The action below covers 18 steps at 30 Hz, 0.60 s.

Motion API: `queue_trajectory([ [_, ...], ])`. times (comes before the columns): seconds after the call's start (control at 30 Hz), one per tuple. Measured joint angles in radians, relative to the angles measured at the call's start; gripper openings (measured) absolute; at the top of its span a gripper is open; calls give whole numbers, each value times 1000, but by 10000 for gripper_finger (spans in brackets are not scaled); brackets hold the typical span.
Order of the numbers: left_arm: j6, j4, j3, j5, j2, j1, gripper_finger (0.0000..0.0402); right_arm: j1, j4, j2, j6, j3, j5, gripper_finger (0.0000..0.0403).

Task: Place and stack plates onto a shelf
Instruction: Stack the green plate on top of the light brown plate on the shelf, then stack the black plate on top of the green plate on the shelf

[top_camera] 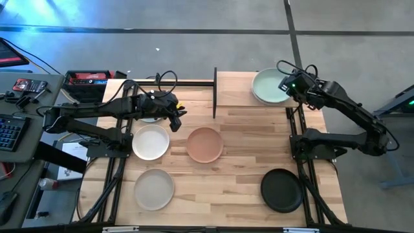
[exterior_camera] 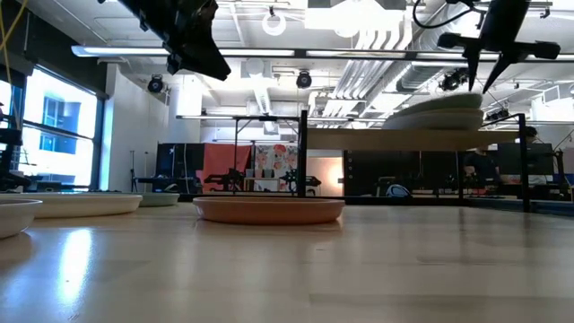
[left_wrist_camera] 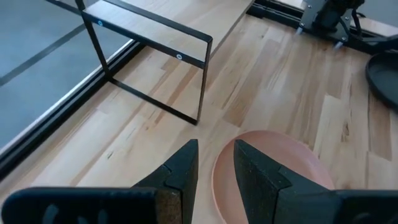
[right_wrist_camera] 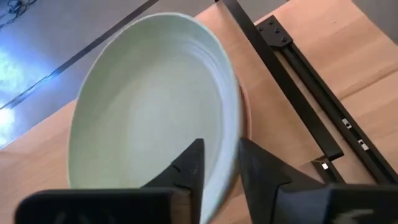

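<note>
Stacking mint plate on shelf.
Right pincer [right_wrist_camera: 217, 165] narrowly astride round matte mint-green plate [top_camera: 270, 86] rim atop raised light-wood shelf [top_camera: 234, 89]; best released level, centred. Left pincer [top_camera: 174, 116] narrow, empty, above tabletop [top_camera: 239, 181].

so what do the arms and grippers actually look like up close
Both arms are dark, near-black jointed links with loose black cables looping over the wrists. The left gripper has two matte black wedge-shaped fingers tapering to blunt tips. The right gripper has the same pair of fingers, and a small green light glows near its wrist in the high view.
</note>
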Motion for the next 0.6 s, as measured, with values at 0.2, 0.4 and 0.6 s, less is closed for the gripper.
queue_trajectory([
  [0.2,5,0,0,0,0,0,90,0,2,-1,-4,0,-27,113],
  [0.4,7,-2,0,25,0,0,90,0,37,-11,-69,0,-206,113],
  [0.6,0,-60,0,108,0,0,90,14,136,-16,-161,0,-508,112],
])
